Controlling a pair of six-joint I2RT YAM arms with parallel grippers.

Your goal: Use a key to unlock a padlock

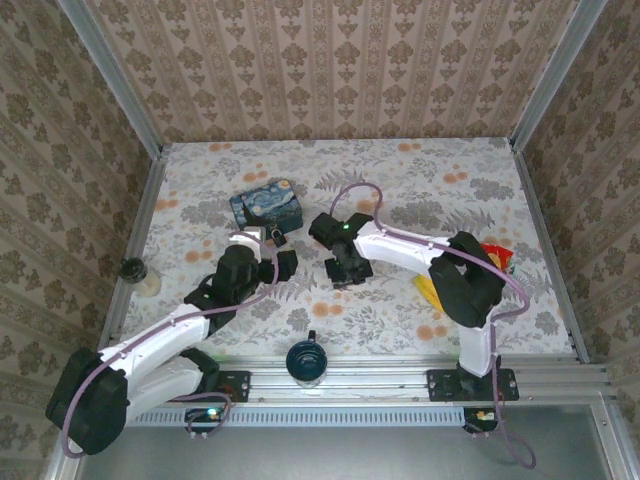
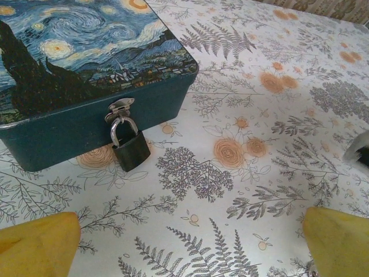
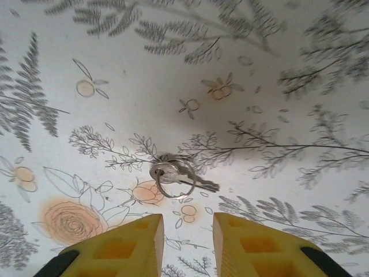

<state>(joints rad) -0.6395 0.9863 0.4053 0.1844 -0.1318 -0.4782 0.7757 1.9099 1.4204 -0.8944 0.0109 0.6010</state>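
The right gripper point(image 3: 185, 231) has its two yellow fingers point(image 3: 124, 248) a little apart. The gap is small and nothing is in it. It hangs over the tabletop point(image 3: 288, 69). The keys point(image 3: 173, 176) lie flat on the cloth, on a ring, just ahead of the fingertips and not touching them. One thin key end pokes out to the right. From above, this gripper point(image 1: 345, 268) is near the middle of the tabletop.

The left gripper point(image 2: 187, 245) is spread wide and holds nothing. It points at the padlock point(image 2: 131, 149), which is small and black. The padlock hangs from the clasp point(image 2: 119, 107) on the front of the blue box point(image 2: 86, 63), and its bottom rests on the cloth. From above, the box point(image 1: 268, 205) sits left of the middle, toward the far edge. The padlock point(image 1: 277, 238) is on its near side, close to the left gripper point(image 1: 285, 262).

The step now looks like picking up the keys. To do it well, the right gripper should likely move forward until the keys sit between its fingers. Then it should go straight down and pinch the round end of one key. The thin end should stick out free so it can go into the padlock. The keys are flat and thin, so the fingers may slip off. Going slow would help.
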